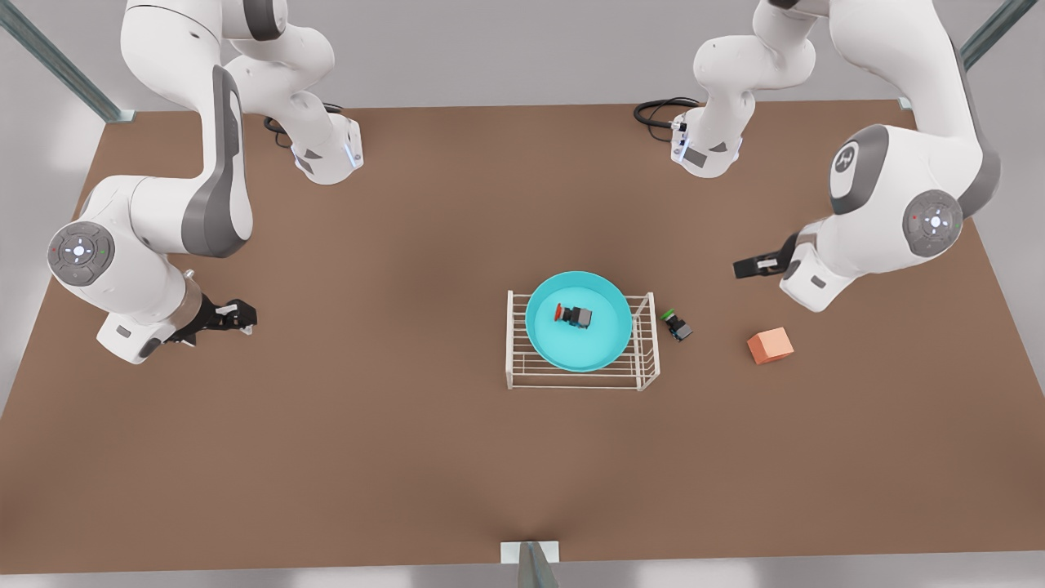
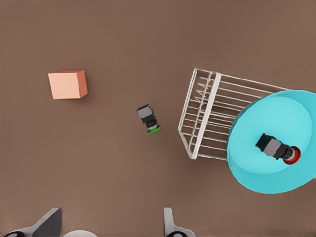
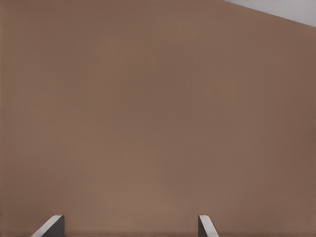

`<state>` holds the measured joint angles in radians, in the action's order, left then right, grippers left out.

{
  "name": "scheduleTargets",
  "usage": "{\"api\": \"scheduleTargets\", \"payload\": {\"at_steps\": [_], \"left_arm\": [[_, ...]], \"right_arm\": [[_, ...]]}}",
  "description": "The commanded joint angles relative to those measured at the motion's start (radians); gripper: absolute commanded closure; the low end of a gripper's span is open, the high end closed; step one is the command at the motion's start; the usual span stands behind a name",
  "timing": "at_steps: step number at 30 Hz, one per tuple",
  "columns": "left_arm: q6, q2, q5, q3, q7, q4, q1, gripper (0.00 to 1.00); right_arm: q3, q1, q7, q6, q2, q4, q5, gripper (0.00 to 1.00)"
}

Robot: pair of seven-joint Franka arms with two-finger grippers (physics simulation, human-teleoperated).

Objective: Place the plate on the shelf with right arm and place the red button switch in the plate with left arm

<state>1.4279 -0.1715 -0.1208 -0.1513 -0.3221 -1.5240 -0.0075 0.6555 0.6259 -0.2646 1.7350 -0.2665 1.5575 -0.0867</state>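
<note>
The turquoise plate (image 1: 579, 321) (image 2: 274, 140) rests on top of the white wire shelf (image 1: 645, 360) (image 2: 205, 114) near the table's middle. Inside the plate the red button switch (image 1: 574, 315) (image 2: 277, 148) lies on its side, its red cap towards the front view's left. My left gripper (image 1: 744, 268) (image 2: 109, 224) hangs open at the front view's right, apart from the shelf, holding nothing. My right gripper (image 1: 245, 317) (image 3: 129, 226) is open and empty far off at the front view's left, over bare table.
A switch with a green cap (image 1: 677, 325) (image 2: 148, 119) lies on the table just beside the shelf, on the front view's right. An orange cube (image 1: 770, 345) (image 2: 67, 84) sits farther right, below the left gripper. The brown table (image 1: 367, 425) spreads wide around them.
</note>
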Motion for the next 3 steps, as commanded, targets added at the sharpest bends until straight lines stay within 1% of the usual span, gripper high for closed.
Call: {"api": "scheduleTargets", "payload": {"at_steps": [1, 3], "left_arm": [[0.059, -0.005, 0.009, -0.001, 0.275, 0.001, 0.003, 0.00], [0.098, -0.026, 0.041, 0.003, 0.279, 0.001, 0.009, 0.00]], "right_arm": [[0.001, 0.000, -0.028, -0.002, 0.001, 0.000, -0.001, 0.00], [0.001, 0.000, -0.028, -0.002, 0.001, 0.000, -0.001, 0.00]]}}
